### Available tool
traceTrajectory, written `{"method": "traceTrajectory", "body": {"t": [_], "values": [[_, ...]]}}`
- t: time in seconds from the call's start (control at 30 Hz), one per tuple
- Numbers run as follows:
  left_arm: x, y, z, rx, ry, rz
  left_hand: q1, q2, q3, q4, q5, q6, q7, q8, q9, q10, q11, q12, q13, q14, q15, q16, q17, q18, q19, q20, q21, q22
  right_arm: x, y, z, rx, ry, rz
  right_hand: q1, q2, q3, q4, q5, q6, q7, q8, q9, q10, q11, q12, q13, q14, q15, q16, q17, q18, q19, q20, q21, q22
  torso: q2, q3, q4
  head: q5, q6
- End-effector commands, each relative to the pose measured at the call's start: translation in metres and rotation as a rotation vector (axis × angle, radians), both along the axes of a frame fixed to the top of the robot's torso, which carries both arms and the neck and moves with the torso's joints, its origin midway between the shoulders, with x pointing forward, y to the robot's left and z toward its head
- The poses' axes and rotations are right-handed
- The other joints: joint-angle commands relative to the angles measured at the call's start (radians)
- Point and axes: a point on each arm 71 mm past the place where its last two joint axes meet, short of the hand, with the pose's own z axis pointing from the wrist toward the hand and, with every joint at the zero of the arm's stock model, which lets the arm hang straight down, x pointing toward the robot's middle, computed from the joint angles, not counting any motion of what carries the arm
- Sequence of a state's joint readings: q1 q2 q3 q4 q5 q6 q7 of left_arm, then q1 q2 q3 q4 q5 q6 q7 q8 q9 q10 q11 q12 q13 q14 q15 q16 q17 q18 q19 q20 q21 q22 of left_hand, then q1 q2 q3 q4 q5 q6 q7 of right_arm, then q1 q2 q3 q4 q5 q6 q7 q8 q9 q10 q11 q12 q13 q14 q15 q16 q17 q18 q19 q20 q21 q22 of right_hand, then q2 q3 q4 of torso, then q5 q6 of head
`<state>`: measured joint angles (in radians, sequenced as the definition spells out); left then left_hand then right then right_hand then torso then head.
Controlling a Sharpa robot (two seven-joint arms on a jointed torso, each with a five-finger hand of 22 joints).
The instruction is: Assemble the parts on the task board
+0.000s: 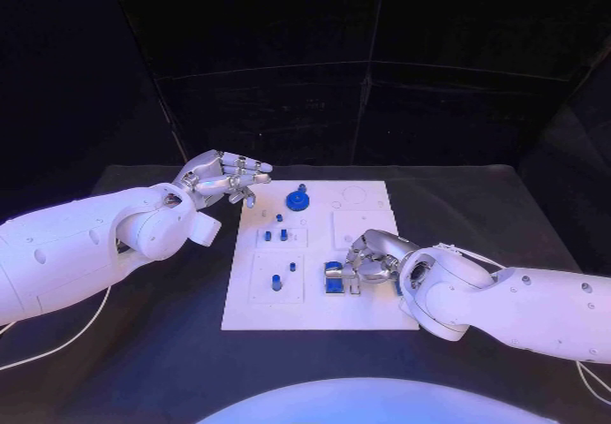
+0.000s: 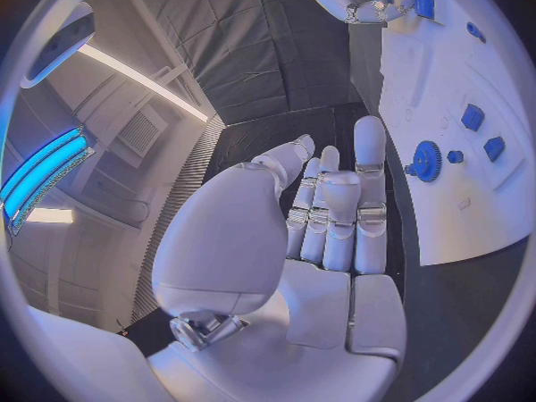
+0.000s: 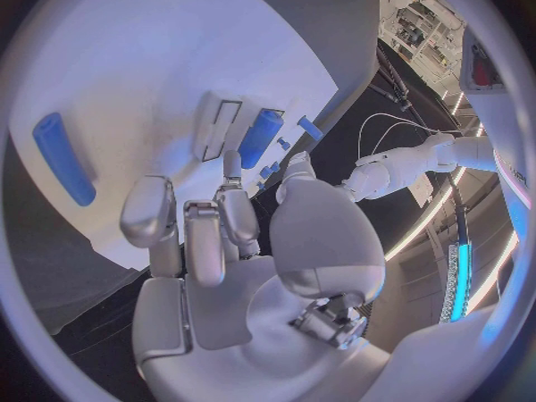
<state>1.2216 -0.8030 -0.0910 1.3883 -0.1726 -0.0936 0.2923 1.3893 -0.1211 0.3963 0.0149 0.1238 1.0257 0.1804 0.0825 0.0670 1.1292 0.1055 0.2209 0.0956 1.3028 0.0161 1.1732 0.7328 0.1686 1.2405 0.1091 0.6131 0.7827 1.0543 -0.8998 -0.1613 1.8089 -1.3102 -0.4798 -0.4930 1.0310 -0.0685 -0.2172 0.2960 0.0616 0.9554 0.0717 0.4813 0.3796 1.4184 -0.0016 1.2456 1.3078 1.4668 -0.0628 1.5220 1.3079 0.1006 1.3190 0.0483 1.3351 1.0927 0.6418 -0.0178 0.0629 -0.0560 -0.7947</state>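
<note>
Black table (image 1: 509, 221) bears the task board (image 1: 369, 309); left robot hand (image 1: 230, 179) curled empty, right robot hand (image 1: 369, 261) seemingly gripping nothing.

We see a robotics lab test cell. A black table (image 1: 153, 353) carries a white task board (image 1: 369, 309), and dark curtain panels (image 1: 369, 97) close it in at the back and sides. The wrist views show an industrial ceiling with a strip light (image 2: 139, 82), a vent grille (image 2: 139, 132) and a blue glowing fixture (image 2: 39, 174).
</note>
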Motion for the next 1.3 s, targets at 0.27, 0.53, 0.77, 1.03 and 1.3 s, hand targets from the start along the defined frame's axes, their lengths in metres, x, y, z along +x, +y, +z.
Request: {"method": "traceTrajectory", "body": {"t": [0.27, 0.53, 0.77, 1.03, 1.3], "values": [[-0.001, 0.000, 0.001, -0.009, 0.000, -0.008, 0.002, 0.010, -0.002, -0.007, 0.003, -0.006, 0.002, 0.005, 0.001, -0.010, -0.002, 0.005, 0.002, -0.005, 0.000, 0.000, -0.003, 0.014, -0.001, 0.005, -0.007, -0.002, -0.001, -0.002, 0.003, -0.001, -0.023, 0.005, 0.015, 0.005, 0.046, -0.006, 0.032, -0.008, 0.000, 0.008, 0.007, -0.004, -0.001, -0.007, 0.002, 0.079, -0.003, -0.002, 0.136, -0.003, -0.007, -0.001, -0.006, -0.003, -0.001, -0.0001, -0.0014, 0.000, -0.003], [-0.001, 0.001, 0.001, -0.008, 0.000, -0.005, 0.002, 0.010, -0.002, -0.007, 0.003, -0.006, 0.002, 0.005, 0.001, -0.010, -0.002, 0.005, 0.002, -0.005, 0.000, 0.000, -0.003, 0.014, -0.001, 0.005, -0.007, -0.002, -0.003, -0.008, 0.009, 0.046, -0.068, 0.027, 0.154, 0.030, 0.058, -0.038, 0.113, -0.012, -0.001, 0.012, 0.013, 0.004, -0.002, 0.003, 0.015, 0.080, -0.005, 0.000, 0.143, -0.004, -0.005, -0.003, -0.005, 0.001, -0.002, -0.0001, -0.0014, -0.004, -0.002], [-0.001, 0.002, 0.001, -0.006, -0.001, -0.001, 0.002, 0.010, -0.002, -0.007, 0.003, -0.006, 0.002, 0.005, 0.001, -0.010, -0.002, 0.005, 0.002, -0.005, 0.000, 0.000, -0.003, 0.014, -0.001, 0.005, -0.007, -0.002, -0.009, -0.041, 0.019, 0.092, -0.114, -0.007, 0.208, 0.049, 0.046, -0.056, 0.192, -0.050, 0.016, -0.024, -0.004, -0.012, 0.012, -0.024, 0.000, 0.080, 0.006, -0.001, 0.143, -0.002, -0.014, 0.005, -0.013, -0.011, -0.003, -0.0012, -0.0016, -0.015, 0.000], [-0.001, 0.001, 0.001, -0.006, -0.001, 0.000, 0.002, 0.010, -0.002, -0.008, 0.004, -0.006, 0.002, 0.005, 0.001, -0.010, -0.002, 0.006, 0.002, -0.005, 0.000, 0.000, -0.003, 0.014, -0.001, 0.005, -0.007, -0.002, -0.012, -0.081, 0.020, 0.025, -0.079, -0.067, 0.213, 0.056, 0.036, -0.054, 0.210, -0.054, 0.021, -0.039, -0.013, -0.020, 0.016, -0.041, -0.011, 0.079, 0.011, -0.001, 0.142, -0.001, -0.016, 0.009, -0.015, -0.014, -0.003, -0.0008, -0.0053, -0.032, 0.002], [-0.001, 0.000, 0.002, -0.007, -0.001, -0.004, 0.002, 0.010, -0.002, -0.008, 0.004, -0.006, 0.002, 0.005, 0.001, -0.010, -0.002, 0.006, 0.002, -0.005, 0.000, 0.000, -0.003, 0.014, -0.001, 0.005, -0.007, -0.002, -0.012, -0.096, 0.015, -0.079, -0.048, -0.055, 0.224, 0.060, 0.022, -0.055, 0.251, -0.026, 0.017, -0.040, -0.019, -0.026, 0.014, -0.058, -0.022, 0.078, 0.010, -0.005, 0.136, 0.000, -0.019, 0.011, -0.019, -0.018, -0.003, 0.0002, -0.0043, -0.040, -0.001]]}}
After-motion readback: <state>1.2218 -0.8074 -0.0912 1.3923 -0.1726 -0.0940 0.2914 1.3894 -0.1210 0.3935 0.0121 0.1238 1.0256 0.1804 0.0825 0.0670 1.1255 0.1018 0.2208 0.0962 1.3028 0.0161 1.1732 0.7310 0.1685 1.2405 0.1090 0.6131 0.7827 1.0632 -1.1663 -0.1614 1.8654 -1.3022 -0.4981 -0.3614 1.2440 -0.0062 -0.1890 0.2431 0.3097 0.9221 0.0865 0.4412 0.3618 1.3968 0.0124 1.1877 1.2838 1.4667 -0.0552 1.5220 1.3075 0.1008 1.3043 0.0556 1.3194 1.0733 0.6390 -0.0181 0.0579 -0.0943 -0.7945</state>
